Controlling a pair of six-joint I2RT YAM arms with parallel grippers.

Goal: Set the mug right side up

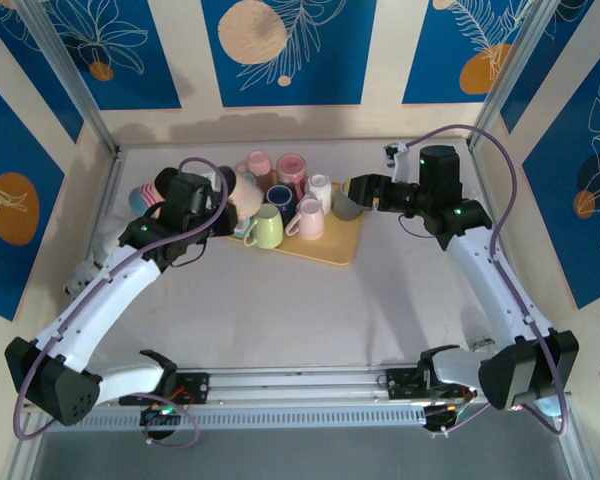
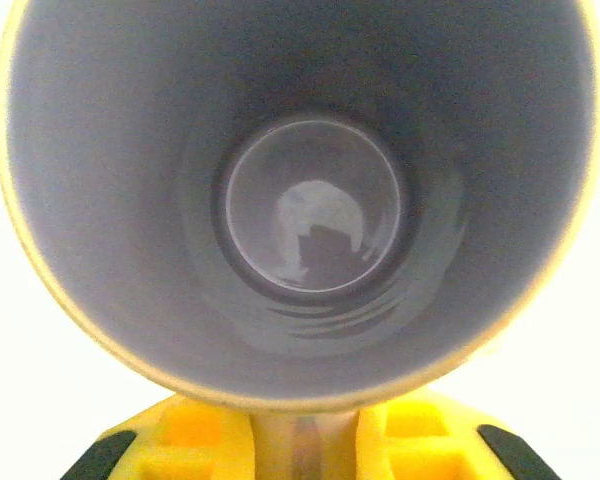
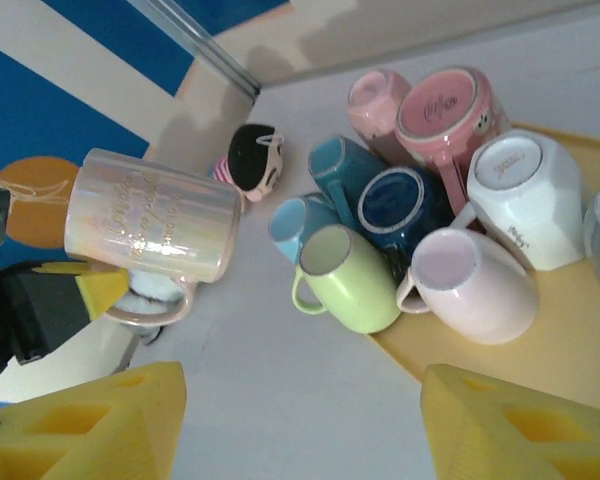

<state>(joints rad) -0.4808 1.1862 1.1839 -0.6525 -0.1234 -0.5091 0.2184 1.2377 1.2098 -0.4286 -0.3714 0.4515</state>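
Two pincers: left pincer (image 2: 302, 445) clamped on the cream mug (image 2: 310, 230), fingers (image 2: 195, 440) cut off below; right pincer (image 3: 300, 420) stands apart.

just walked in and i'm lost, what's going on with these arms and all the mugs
The left arm has its jaws shut on the handle of a cream mug and holds it off the table, above the tray's left end. The mug's mouth faces that arm's wrist camera, so it is not upright yet. The right arm holds nothing: its jaws stand open near a grey mug at the tray's right end. The other mugs crowd the tray, several bottom up.
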